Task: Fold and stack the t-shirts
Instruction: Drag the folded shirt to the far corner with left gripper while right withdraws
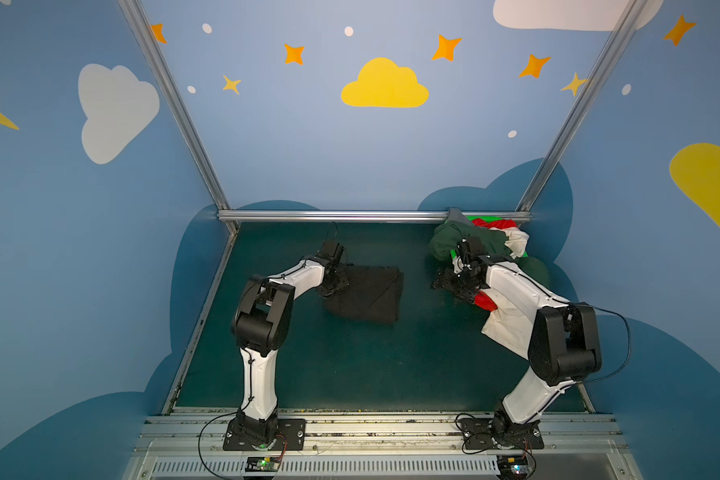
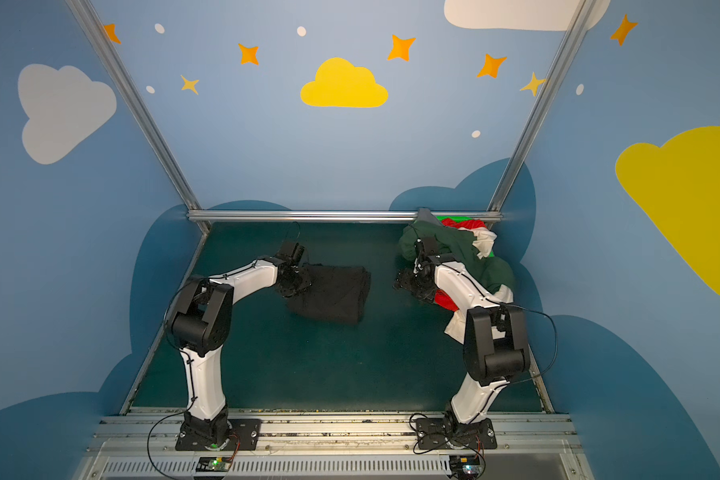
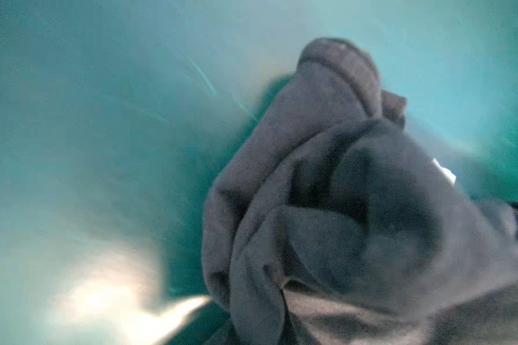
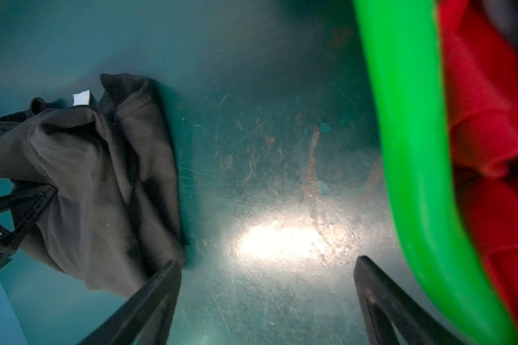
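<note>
While the left gripper (image 1: 334,286) is pressed together on an edge of the black t-shirt (image 1: 366,297), which lies spread away from it on the table (image 1: 350,365), I see the right gripper (image 4: 267,261) spread wide over bare surface. It is between that shirt and the green basket (image 4: 407,119), and the red t-shirt (image 4: 485,104) is just past the rim.

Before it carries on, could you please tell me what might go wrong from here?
The left gripper, shut on the bunched edge of the folded black cloth t-shirt, could drag the fold apart if it pulls. The open right gripper, beside the bright green plastic basket, might bump its rim or snag the red cloth t-shirt.
</note>
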